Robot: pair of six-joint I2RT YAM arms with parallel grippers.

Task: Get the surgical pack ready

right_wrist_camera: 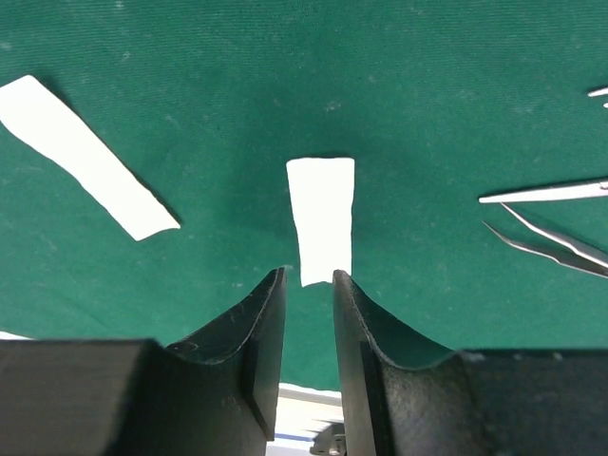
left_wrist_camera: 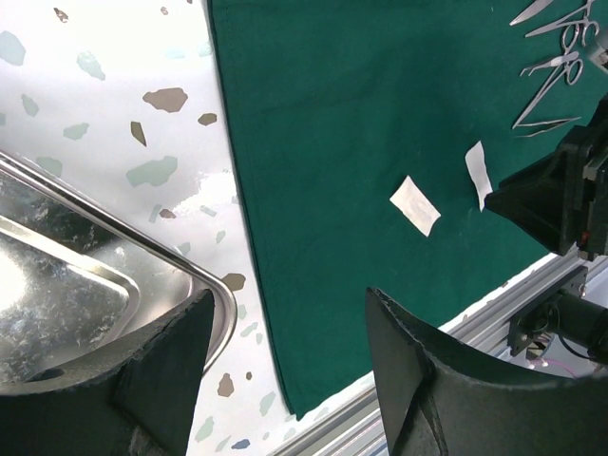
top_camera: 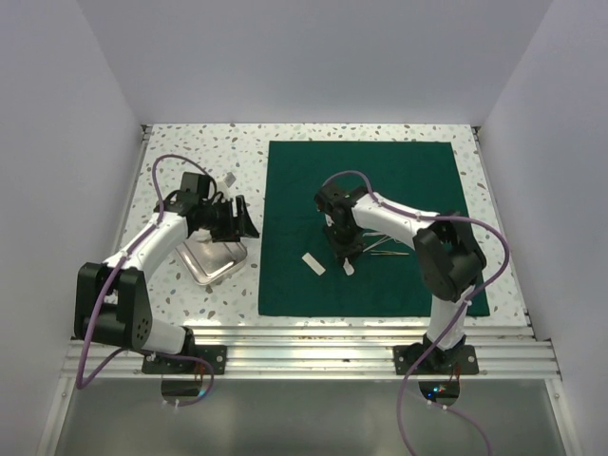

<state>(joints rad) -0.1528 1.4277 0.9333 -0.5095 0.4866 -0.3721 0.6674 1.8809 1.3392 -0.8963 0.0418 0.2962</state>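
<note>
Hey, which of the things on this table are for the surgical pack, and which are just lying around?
For the pack:
green drape
two gauze pads
steel instruments
metal tray

Just surroundings:
speckled table
aluminium rail
purple cables

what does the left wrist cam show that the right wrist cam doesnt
Only left wrist: the metal tray on the speckled table, the table's front rail, and the left fingers spread wide. Only right wrist: the narrow gap between the right fingers, at the near end of one gauze pad. Both: the green drape, that pad, the second gauze pad and the steel instruments.
</note>
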